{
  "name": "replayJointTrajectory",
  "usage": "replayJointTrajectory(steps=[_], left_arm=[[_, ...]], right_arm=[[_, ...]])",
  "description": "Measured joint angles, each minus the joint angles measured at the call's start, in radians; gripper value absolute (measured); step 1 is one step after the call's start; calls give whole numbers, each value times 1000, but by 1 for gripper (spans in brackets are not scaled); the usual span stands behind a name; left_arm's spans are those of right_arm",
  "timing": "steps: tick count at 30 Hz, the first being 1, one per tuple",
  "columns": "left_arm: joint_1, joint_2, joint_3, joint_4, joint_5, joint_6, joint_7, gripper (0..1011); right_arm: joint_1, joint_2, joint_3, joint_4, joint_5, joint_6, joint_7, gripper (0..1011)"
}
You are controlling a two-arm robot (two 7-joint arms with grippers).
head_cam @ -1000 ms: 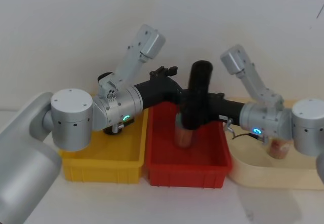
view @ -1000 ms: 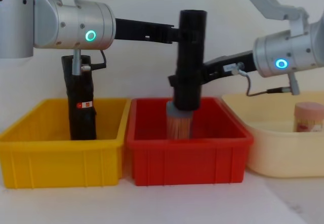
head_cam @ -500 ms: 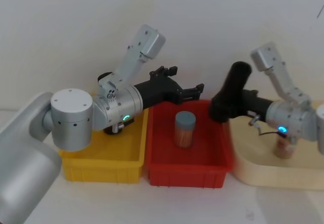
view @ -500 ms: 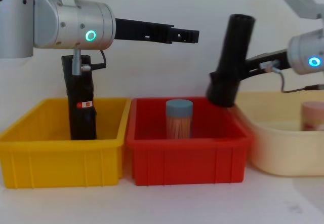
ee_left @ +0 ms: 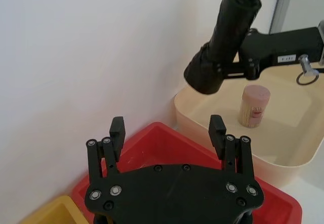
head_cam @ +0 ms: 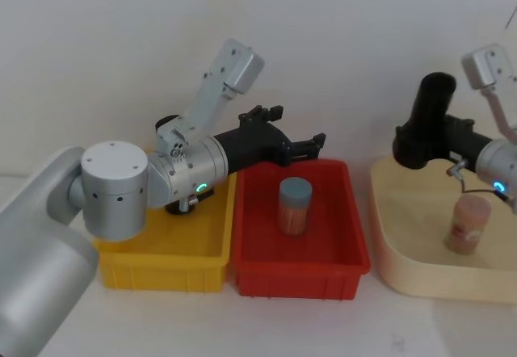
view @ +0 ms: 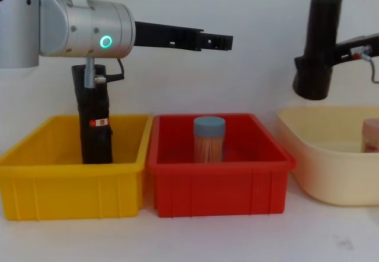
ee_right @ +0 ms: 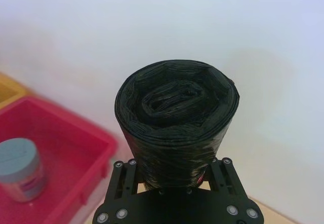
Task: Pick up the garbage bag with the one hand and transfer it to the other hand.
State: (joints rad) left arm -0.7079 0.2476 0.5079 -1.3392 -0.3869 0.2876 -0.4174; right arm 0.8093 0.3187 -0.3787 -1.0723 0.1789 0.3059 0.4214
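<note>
Black garbage bag in right end effector above beige tray's rim; left end effector unclenched.

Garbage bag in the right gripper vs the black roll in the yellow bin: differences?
The garbage bag hangs in the air, clamped in the right gripper above the cream tray; the black roll stands in the yellow bin. The black roll has a red-and-white sticker; no sticker shows on the garbage bag. Both are black, upright cylinders.
</note>
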Motion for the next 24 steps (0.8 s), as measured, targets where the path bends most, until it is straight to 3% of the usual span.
replayJointTrajectory(steps=[12,24], left_arm=[[0,0,0,0,0,0,0,1002],[0,0,0,0,0,0,0,1002]], right_arm=[[16,10,14,8,3,9,15,590],[67,10,-48,93,-16,65,88,620]])
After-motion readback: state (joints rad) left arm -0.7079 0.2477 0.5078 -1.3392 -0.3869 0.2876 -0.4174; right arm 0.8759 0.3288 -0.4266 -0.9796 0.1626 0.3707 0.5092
